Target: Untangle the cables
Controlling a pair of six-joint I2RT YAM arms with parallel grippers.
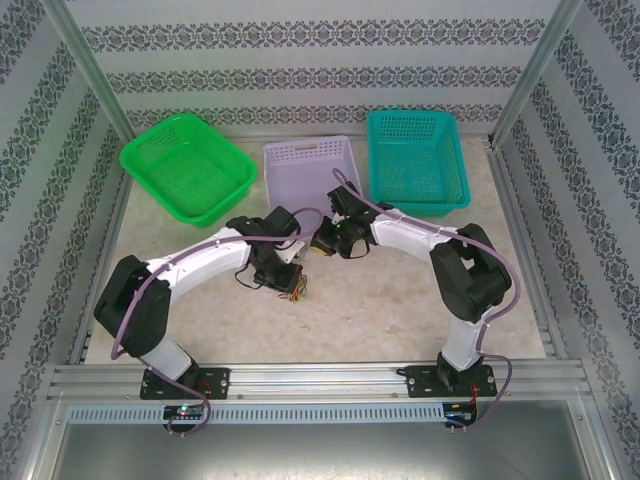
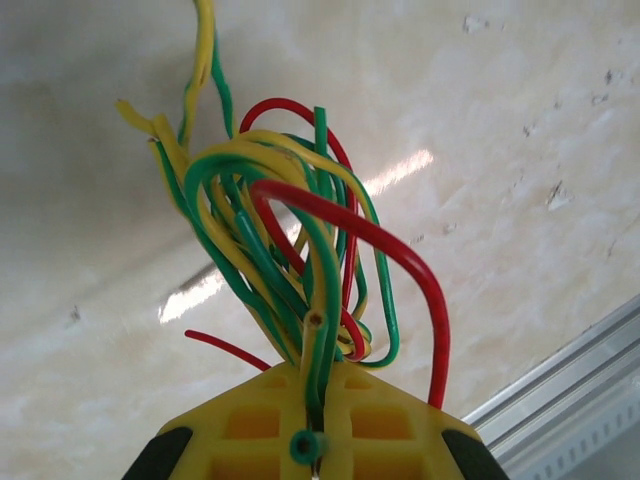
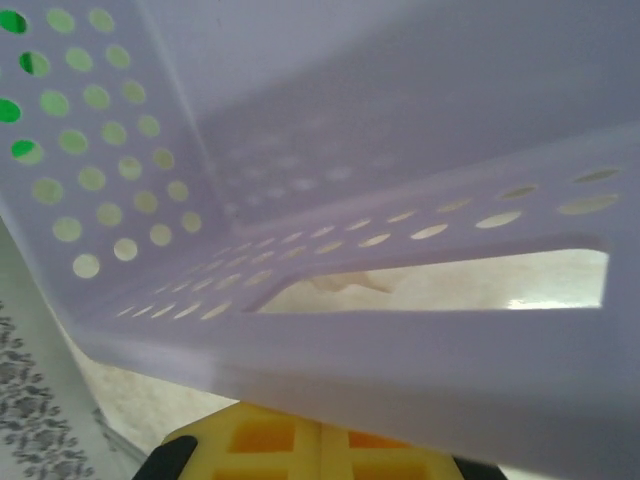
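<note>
The left pincer (image 2: 312, 420) clamps the tangled cables (image 2: 325, 280) above the counter (image 2: 520, 120) for sorting; the right pincer (image 3: 320, 428) is closed near the lilac basket's rim.

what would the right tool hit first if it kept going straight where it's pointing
The lavender basket: in the wrist view its near rim lies right across the tips of the right tool, with the perforated wall beyond. Whether they touch is unclear.

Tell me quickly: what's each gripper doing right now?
Left gripper: closed, holding the cables.
Right gripper: closed at the lavender basket rim; grip cannot be told.
</note>
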